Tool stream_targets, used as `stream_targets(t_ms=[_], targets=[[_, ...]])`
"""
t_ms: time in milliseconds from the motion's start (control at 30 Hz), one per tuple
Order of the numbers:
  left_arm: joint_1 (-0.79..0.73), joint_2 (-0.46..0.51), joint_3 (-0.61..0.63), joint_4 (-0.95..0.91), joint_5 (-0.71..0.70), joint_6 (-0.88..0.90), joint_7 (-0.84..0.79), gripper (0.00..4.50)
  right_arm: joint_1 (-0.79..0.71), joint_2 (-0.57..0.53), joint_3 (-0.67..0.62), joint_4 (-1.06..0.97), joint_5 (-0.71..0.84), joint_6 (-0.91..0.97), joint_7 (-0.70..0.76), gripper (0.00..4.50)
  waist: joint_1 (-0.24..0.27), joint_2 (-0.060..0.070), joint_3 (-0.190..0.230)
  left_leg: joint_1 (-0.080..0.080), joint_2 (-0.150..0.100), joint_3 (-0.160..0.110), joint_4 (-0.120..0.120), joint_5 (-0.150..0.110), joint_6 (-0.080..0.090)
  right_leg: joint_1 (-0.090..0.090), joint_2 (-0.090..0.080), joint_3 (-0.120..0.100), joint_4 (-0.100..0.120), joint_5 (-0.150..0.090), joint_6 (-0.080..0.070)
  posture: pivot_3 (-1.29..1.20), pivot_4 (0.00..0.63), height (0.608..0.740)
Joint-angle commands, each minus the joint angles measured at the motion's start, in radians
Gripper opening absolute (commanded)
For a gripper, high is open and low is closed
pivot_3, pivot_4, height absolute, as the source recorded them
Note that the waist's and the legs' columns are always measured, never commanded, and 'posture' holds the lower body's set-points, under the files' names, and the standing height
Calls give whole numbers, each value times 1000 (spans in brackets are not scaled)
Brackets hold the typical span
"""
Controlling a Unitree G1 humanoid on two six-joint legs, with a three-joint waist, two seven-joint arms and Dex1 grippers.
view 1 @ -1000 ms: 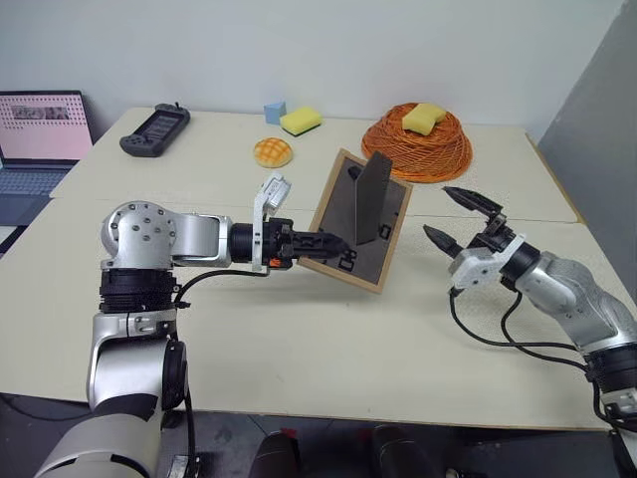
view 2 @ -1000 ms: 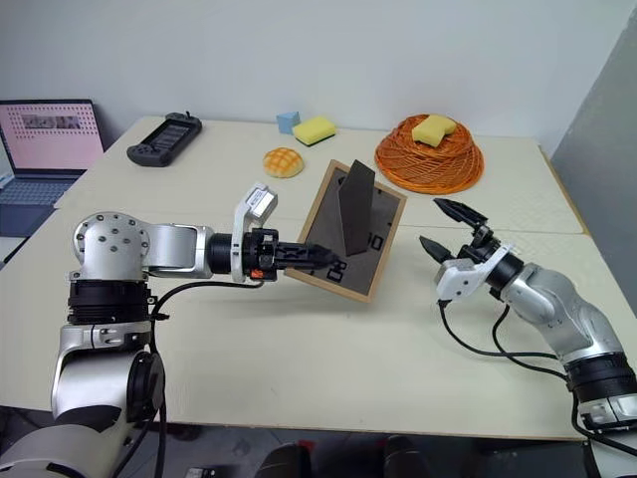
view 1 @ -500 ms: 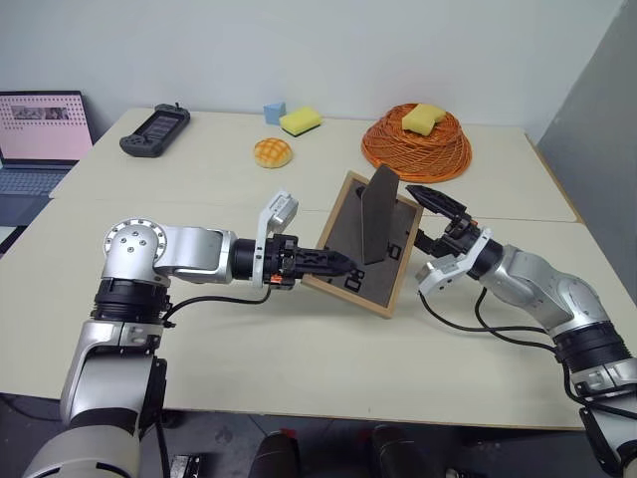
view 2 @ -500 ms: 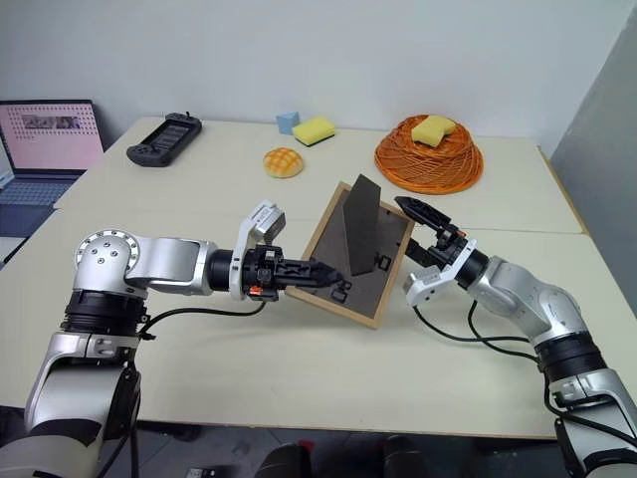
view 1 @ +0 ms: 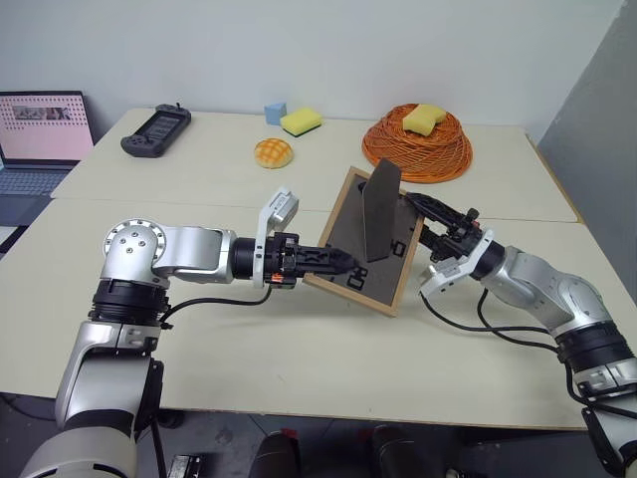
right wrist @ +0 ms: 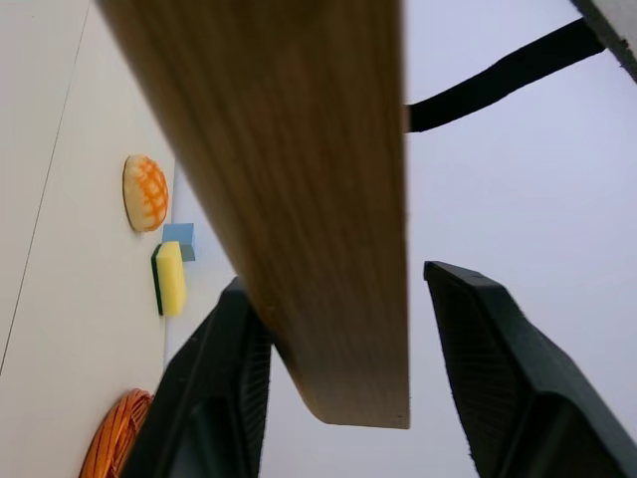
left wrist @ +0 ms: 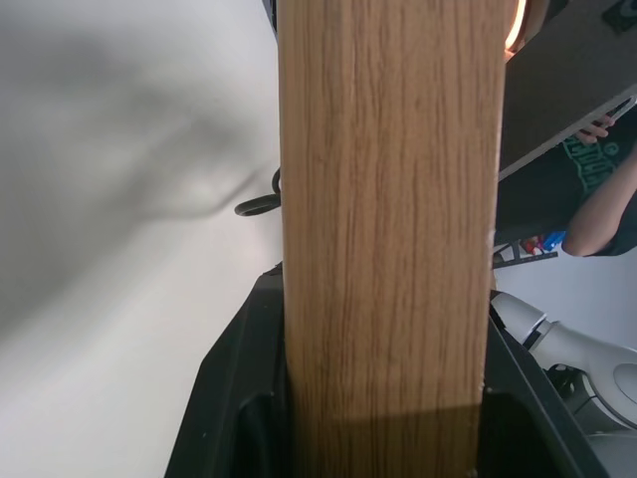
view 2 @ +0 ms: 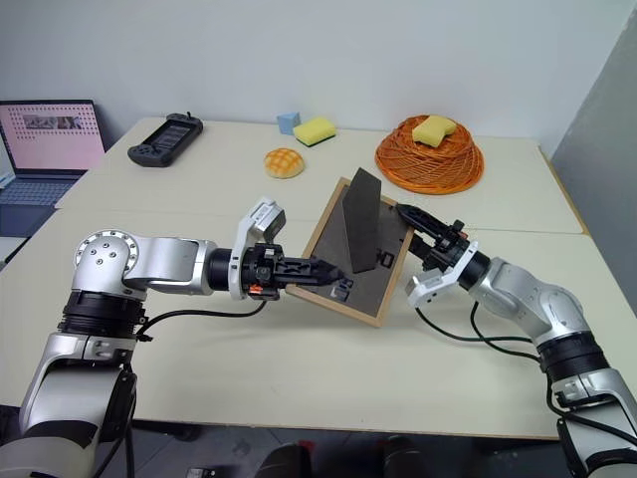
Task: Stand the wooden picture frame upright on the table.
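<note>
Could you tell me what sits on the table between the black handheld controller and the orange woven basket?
In the left eye view, a blue block, a yellow sponge and a bun lie between controller and basket.

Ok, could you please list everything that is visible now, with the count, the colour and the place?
wooden picture frame: one, light wood with dark grey back, tilted above the table, stand folded out
table: one, cream
basket: one, orange, far right
sponges: two, yellow; one at the far edge, one on the basket
block: one, blue, beside the far sponge
bun: one, orange, far middle
controller: one, black, far left
laptop: one, screen on, left of the table
left arm: jaws shut on the frame's edge
right arm: jaws around the opposite edge, gap on one side
</note>
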Motion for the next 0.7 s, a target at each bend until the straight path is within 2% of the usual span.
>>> stream_targets(t_ms=[33,700], targets=[[-26,11,-11,-17,-5,-11,-1,1277,-15,-8,-9,-48,5,-22,-46,1455,0,0,0,0,0,0,0,0,0,0,0,0,0,0,0,0,150,740],[-34,19,-7,-7,-5,-39,27,1277,-10,-16,-2,-29,-1,-2,-47,1364,0,0,0,0,0,-1,0,0,0,0,0,0,0,0,0,0,150,740]])
